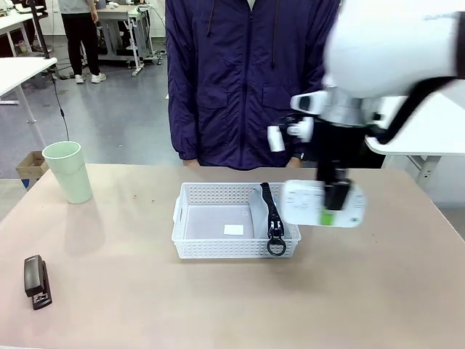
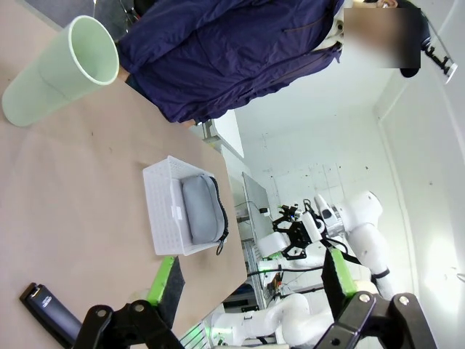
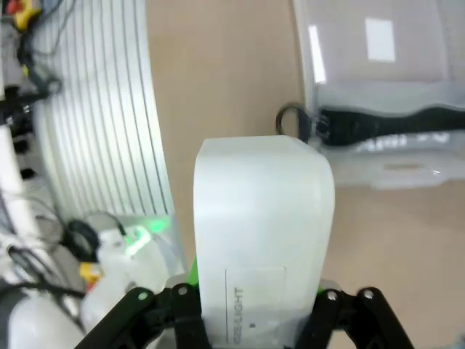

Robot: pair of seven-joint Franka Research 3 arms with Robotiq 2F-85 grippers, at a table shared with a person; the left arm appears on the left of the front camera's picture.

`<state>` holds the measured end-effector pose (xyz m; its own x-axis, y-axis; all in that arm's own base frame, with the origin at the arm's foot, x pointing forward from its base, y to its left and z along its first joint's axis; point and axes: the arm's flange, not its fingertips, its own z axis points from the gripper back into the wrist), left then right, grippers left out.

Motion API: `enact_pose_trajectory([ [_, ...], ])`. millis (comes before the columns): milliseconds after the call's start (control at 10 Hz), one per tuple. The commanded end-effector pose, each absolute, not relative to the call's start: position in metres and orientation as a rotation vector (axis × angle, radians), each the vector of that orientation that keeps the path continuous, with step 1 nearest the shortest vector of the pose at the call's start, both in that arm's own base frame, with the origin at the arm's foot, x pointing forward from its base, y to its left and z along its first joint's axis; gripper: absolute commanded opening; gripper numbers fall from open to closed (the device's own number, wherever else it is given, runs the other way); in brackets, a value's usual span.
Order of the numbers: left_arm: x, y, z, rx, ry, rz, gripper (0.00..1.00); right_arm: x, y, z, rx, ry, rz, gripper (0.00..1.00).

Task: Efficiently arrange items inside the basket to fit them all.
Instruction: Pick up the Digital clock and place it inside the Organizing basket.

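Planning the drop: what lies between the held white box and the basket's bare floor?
The grey pouch, zipper up along the basket's right end, beside the white box; front view.

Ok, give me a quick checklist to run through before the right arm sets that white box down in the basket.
1. Grip on the white box: ok, the right gripper is shut on it.
2. Box over the basket: not ok, it hangs beside the basket's right end.
3. Free floor in the basket: ok, the left part is bare.
4. Grey pouch out of the way: ok, it stands on edge along the right wall.
5. Ring pull inside: not ok, it hangs over the near rim.
6. Left gripper clear of the basket: ok, open and well away from it.
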<state>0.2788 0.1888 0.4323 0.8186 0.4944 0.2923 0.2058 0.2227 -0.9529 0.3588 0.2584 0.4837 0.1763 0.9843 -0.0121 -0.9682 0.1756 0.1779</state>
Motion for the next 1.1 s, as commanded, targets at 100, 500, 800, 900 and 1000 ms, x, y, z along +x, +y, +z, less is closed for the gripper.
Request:
enact_pose_trajectory([
  [100, 0.277, 0.189, 0.433, -1.363, -0.645, 0.198, 1.0, 0.388, 0.347, 0.471, 0.123, 0.124, 1.215, 0.52],
  [500, 0.277, 0.189, 0.433, -1.363, -0.645, 0.198, 1.0, 0.416, 0.418, 0.438, 0.018, -0.037, 1.018, 0.52],
  [800, 0.277, 0.189, 0.433, -1.363, -0.645, 0.198, 1.0, 0.434, 0.434, 0.404, -0.144, -0.042, 1.002, 0.52],
  [900, 0.277, 0.189, 0.433, -1.363, -0.645, 0.198, 1.0, 0.439, 0.435, 0.397, -0.169, -0.055, 1.027, 0.52],
  [1000, 0.277, 0.189, 0.433, -1.363, -0.645, 0.198, 1.0, 0.445, 0.434, 0.39, -0.18, -0.07, 1.065, 0.52],
])
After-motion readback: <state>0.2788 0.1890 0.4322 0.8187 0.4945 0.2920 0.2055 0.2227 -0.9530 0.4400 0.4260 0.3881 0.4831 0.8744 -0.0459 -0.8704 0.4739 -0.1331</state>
